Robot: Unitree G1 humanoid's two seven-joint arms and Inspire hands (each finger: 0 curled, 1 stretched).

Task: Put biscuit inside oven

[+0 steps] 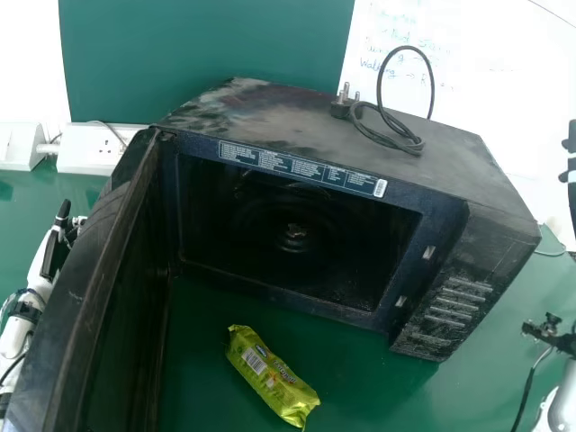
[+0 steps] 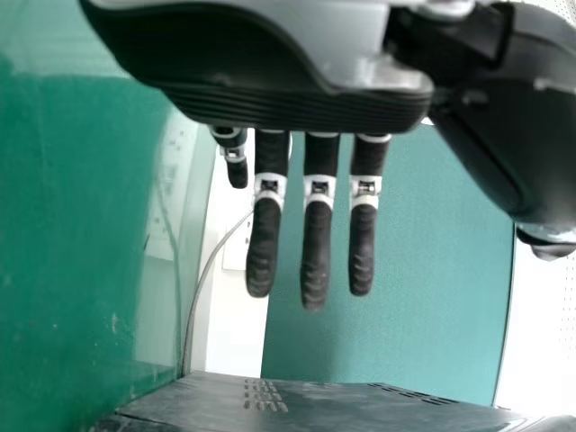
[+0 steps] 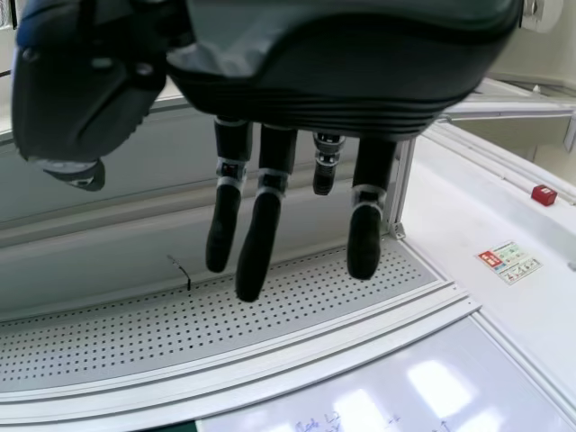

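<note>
A green biscuit packet point(image 1: 272, 376) lies on the table in front of the black microwave oven point(image 1: 297, 234), whose door point(image 1: 99, 297) stands wide open on the left. The oven's cavity holds no packet. My left hand point(image 1: 54, 254) is at the left edge, beyond the door; in the left wrist view the left hand point(image 2: 315, 234) has straight fingers, with nothing in them. Dark fingers of my right hand point(image 1: 571, 162) show at the right edge, beyond the oven. The right hand point(image 3: 261, 225) is open and empty in the right wrist view, its fingers hanging extended.
A black power cord point(image 1: 387, 126) with its plug lies coiled on top of the oven. White socket boxes point(image 1: 97, 151) stand behind it on the left. The green table point(image 1: 504, 360) extends to the oven's right, and a whiteboard point(image 1: 504, 81) with handwriting is behind.
</note>
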